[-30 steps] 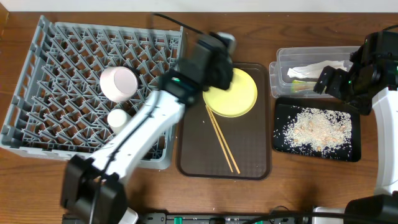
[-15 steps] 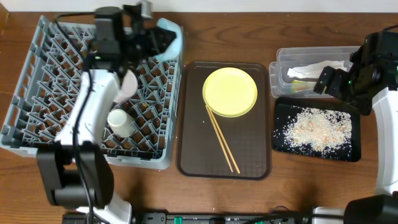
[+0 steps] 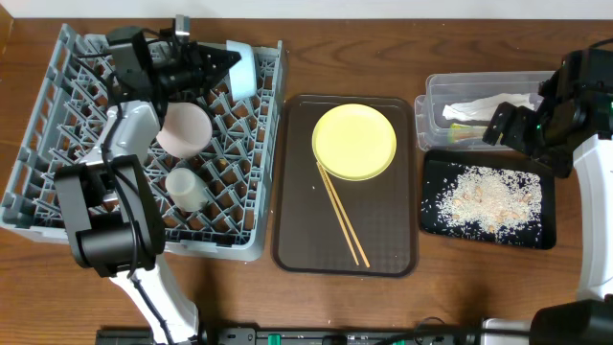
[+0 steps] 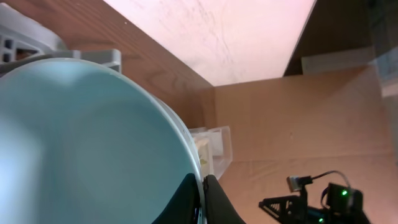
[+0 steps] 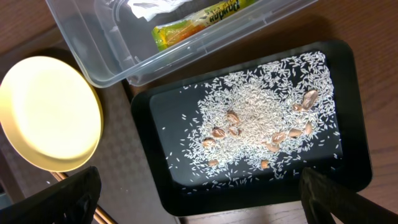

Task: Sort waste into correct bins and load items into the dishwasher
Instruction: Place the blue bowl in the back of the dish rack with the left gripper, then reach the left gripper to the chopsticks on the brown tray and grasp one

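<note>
Overhead: the left arm reaches across the far side of the grey dish rack (image 3: pixel 57 206), forearm near level. The left hand (image 3: pixel 222 65) is clamped on a light blue bowl (image 3: pixel 242 69), held on edge over the rack's far right corner. A pale pink bowl (image 3: pixel 184 129) lies tipped among the pegs, and a small white cup (image 3: pixel 184 188) stands nearer. Beside the rack, a brown serving tray (image 3: pixel 306 230) carries a round yellow plate (image 3: pixel 354 142) and wooden chopsticks (image 3: pixel 343 213) whose far ends touch the plate's rim. The right arm stands at the table's right edge, the right hand (image 3: pixel 500 125) over the clear tub (image 3: pixel 430 113), which holds a crumpled white napkin (image 3: pixel 490 102) and a green-yellow packet (image 3: pixel 458 128). The black tray (image 3: pixel 428 218) in front holds the rice crumbs (image 3: pixel 484 195). Left wrist: the light blue bowl (image 4: pixel 81 143) fills the left of the view, its rim pinched between the dark fingers (image 4: pixel 216 205); a rack corner (image 4: pixel 25 37) shows at top left on the wooden table (image 4: pixel 161 62). Right wrist: the fingers (image 5: pixel 65 196) are spread wide at the lower corners, with nothing between them, above the black tray (image 5: pixel 149 155) of rice crumbs (image 5: pixel 261 118). The packet (image 5: pixel 199 22) lies in the clear tub (image 5: pixel 106 56); the yellow plate (image 5: pixel 46 115) is at left.
</note>
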